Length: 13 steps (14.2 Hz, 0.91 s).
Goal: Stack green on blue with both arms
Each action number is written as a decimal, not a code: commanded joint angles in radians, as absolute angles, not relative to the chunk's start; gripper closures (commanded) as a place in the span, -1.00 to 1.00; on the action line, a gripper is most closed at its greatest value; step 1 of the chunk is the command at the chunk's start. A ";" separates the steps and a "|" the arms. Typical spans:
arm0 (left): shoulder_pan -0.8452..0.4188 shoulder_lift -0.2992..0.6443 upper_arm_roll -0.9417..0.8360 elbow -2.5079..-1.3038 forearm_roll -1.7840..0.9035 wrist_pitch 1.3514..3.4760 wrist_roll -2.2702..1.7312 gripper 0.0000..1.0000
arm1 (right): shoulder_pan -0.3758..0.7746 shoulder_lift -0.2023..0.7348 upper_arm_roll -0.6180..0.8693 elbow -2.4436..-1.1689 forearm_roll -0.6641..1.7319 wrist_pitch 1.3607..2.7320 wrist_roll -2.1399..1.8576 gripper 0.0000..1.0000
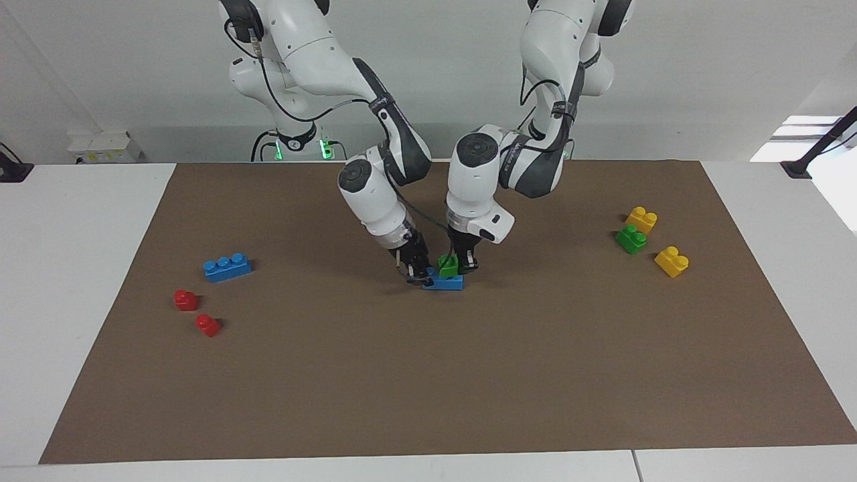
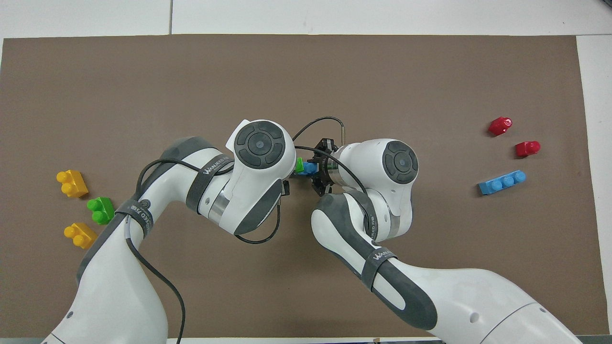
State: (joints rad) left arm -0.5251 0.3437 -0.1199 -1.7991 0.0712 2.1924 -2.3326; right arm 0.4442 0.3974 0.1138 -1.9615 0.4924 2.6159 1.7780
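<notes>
In the middle of the brown mat (image 1: 335, 375), a blue three-stud brick (image 1: 447, 283) lies flat. A green two-stud brick (image 1: 446, 266) sits on it, slightly tilted. My left gripper (image 1: 462, 266) comes down from above and is shut on the green brick. My right gripper (image 1: 418, 273) is low at the blue brick's end toward the right arm and is shut on it. In the overhead view the left arm's wrist hides most of the green brick (image 2: 299, 165). A bit of the blue brick (image 2: 309, 168) shows next to the right gripper (image 2: 319, 168).
A second blue brick (image 1: 227, 267) and two red bricks (image 1: 185, 299) (image 1: 207, 325) lie toward the right arm's end. A second green brick (image 1: 631, 239) and two yellow bricks (image 1: 641, 219) (image 1: 671, 261) lie toward the left arm's end.
</notes>
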 commanded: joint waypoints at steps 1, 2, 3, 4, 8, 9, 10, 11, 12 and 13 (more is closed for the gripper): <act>-0.543 0.374 -0.106 -1.786 0.104 2.195 -2.355 1.00 | 0.442 0.380 0.112 -2.002 0.514 2.648 1.778 1.00; -0.543 0.376 -0.104 -1.787 0.107 2.195 -2.355 1.00 | 0.440 0.380 0.112 -2.002 0.514 2.648 1.778 1.00; -0.545 0.376 -0.106 -1.789 0.107 2.195 -2.355 1.00 | 0.440 0.380 0.112 -2.002 0.514 2.648 1.778 1.00; -0.545 0.380 -0.104 -1.787 0.107 2.197 -2.355 1.00 | 0.437 0.380 0.112 -2.002 0.514 2.648 1.778 1.00; -0.546 0.388 -0.106 -1.792 0.127 2.215 -2.355 1.00 | 0.434 0.382 0.112 -2.002 0.514 2.648 1.778 1.00; -0.546 0.390 -0.104 -1.795 0.127 2.218 -2.355 1.00 | 0.434 0.382 0.112 -2.002 0.514 2.648 1.778 1.00; -0.546 0.390 -0.106 -1.796 0.129 2.221 -2.350 1.00 | 0.434 0.382 0.112 -2.002 0.514 2.648 1.778 1.00; -0.546 0.390 -0.106 -1.796 0.132 2.221 -2.339 0.80 | 0.433 0.382 0.112 -2.002 0.514 2.648 1.778 1.00; -0.546 0.390 -0.106 -1.795 0.141 2.218 -2.329 -0.98 | 0.433 0.382 0.112 -2.002 0.514 2.648 1.778 1.00; -0.546 0.390 -0.106 -1.795 0.143 2.218 -2.318 -1.00 | 0.433 0.382 0.112 -2.002 0.514 2.648 1.778 1.00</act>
